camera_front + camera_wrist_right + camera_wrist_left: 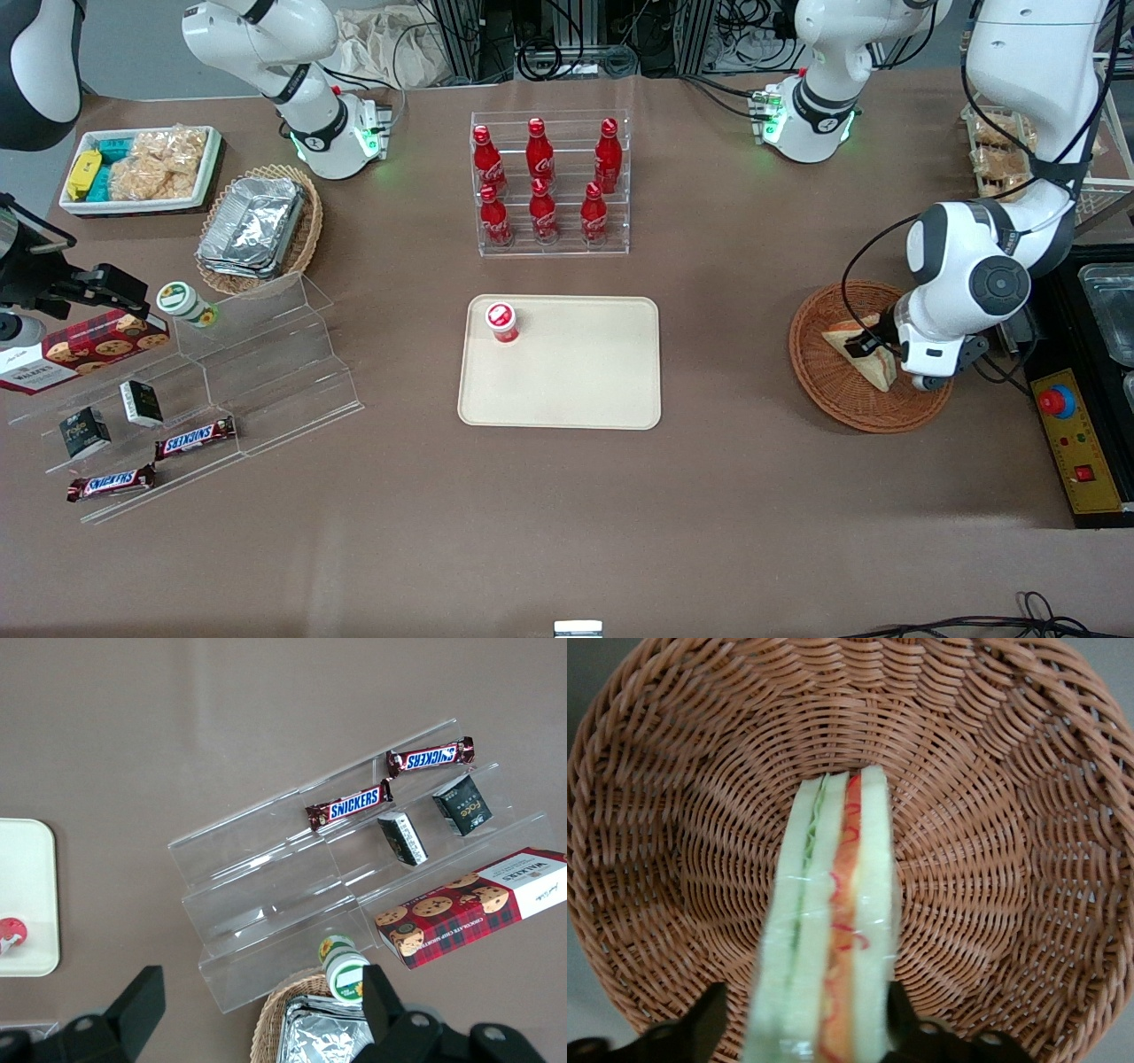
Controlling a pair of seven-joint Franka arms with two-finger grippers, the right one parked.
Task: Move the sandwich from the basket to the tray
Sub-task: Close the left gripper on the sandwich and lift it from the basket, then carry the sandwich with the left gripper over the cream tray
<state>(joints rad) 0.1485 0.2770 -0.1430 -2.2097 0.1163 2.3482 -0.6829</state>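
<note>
The left arm's gripper (806, 1028) reaches down into the round reddish-brown wicker basket (819, 377), its two black fingers (700, 1023) spread just wider than the plastic-wrapped triangular white-bread sandwich (828, 930) and flanking its flat faces, apparently to pinch it for carrying to the beige rectangular tray (585, 372).

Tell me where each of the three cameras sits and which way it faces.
Front view: high above the table, looking down on the tray, basket and both arms.
Left wrist view: on the working arm, looking down between the hand fingers astride the sandwich in the basket; both views share these.
Right wrist view: on the parked arm, above the acrylic steps.
</note>
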